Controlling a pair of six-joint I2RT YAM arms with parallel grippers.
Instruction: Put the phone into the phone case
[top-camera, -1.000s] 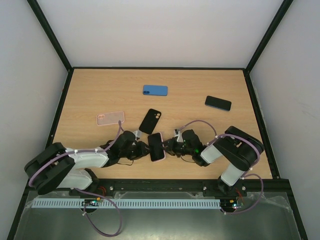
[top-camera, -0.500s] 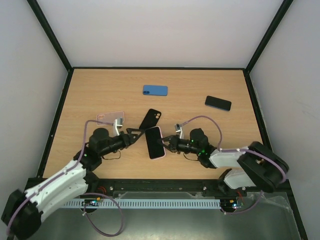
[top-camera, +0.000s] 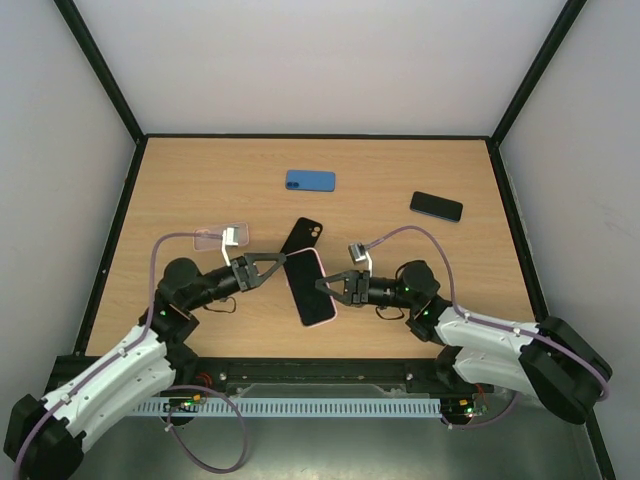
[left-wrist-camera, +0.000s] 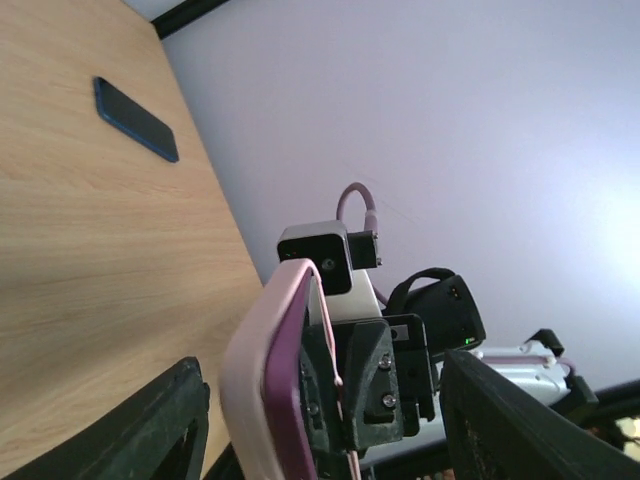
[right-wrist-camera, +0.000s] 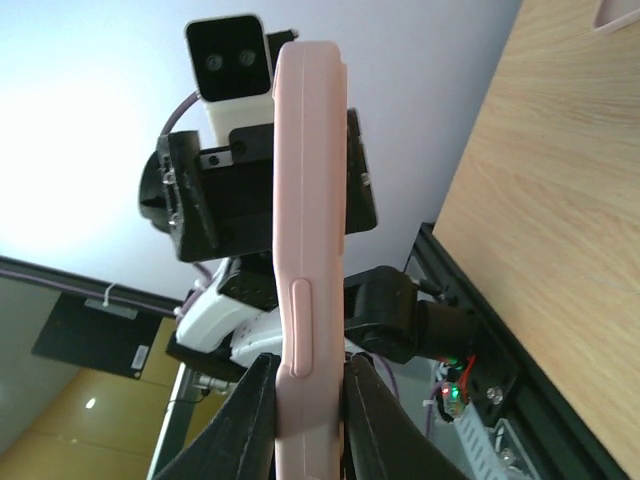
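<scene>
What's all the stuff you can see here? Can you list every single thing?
phone in pink case: one, black screen with a pink rim, front middle, pinched by the right gripper
black case: one, black (might be a phone lying face down), on the table just behind the held phone
clear case: one, see-through pinkish, on the left side
blue case: one, blue (case or phone, hard to tell), far middle
black phone: one, black, far right
table: one, light wood, with white walls around it
left gripper: one, black, open, next to the held phone's left edge
right gripper: one, black, shut on the phone in pink case
</scene>
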